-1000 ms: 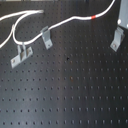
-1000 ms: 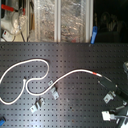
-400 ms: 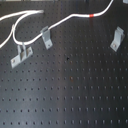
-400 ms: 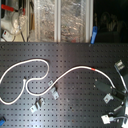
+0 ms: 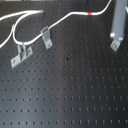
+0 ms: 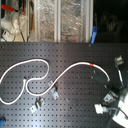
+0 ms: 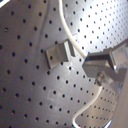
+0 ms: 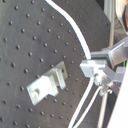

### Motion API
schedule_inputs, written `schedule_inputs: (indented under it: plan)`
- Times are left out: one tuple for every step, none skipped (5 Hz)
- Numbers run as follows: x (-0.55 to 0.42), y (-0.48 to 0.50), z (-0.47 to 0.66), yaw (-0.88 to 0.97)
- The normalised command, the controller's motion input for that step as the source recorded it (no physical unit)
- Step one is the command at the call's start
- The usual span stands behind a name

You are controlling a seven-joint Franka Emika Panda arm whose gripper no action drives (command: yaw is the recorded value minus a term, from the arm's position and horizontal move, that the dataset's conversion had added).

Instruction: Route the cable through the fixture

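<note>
The white cable (image 5: 60,22) lies in curves along the far side of the black pegboard, its red band (image 5: 90,13) near the first exterior view's right. The fixture (image 5: 46,37), a narrow upright grey clip, stands just in front of the cable and apart from it; it also shows in the second exterior view (image 6: 54,92). My gripper (image 5: 117,37) hangs at the first exterior view's right, well away from the fixture. In both wrist views the cable (image 8: 75,30) runs in between the fingers (image 8: 95,66), and the gripper (image 7: 107,62) looks shut on it.
A low wide grey bracket (image 5: 21,54) sits to the first exterior view's left of the fixture. Another small grey clip (image 5: 116,45) stands right below the gripper and shows in both wrist views (image 7: 57,54). Cluttered shelves (image 6: 50,20) rise behind the board.
The gripper has shifted slightly at the right, and the cable's red band has moved a little farther back with it. The fixture and bracket have not moved.
</note>
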Motion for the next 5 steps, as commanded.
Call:
schedule_inputs:
  plan:
    - [0.000,0.000,0.02,0.01]
    - [-0.113,0.072,0.05,0.82]
    - [-0.005,0.206,0.00,0.09]
    - [-0.091,0.130,0.03,-0.07]
    - [-0.014,0.010,0.01,0.00]
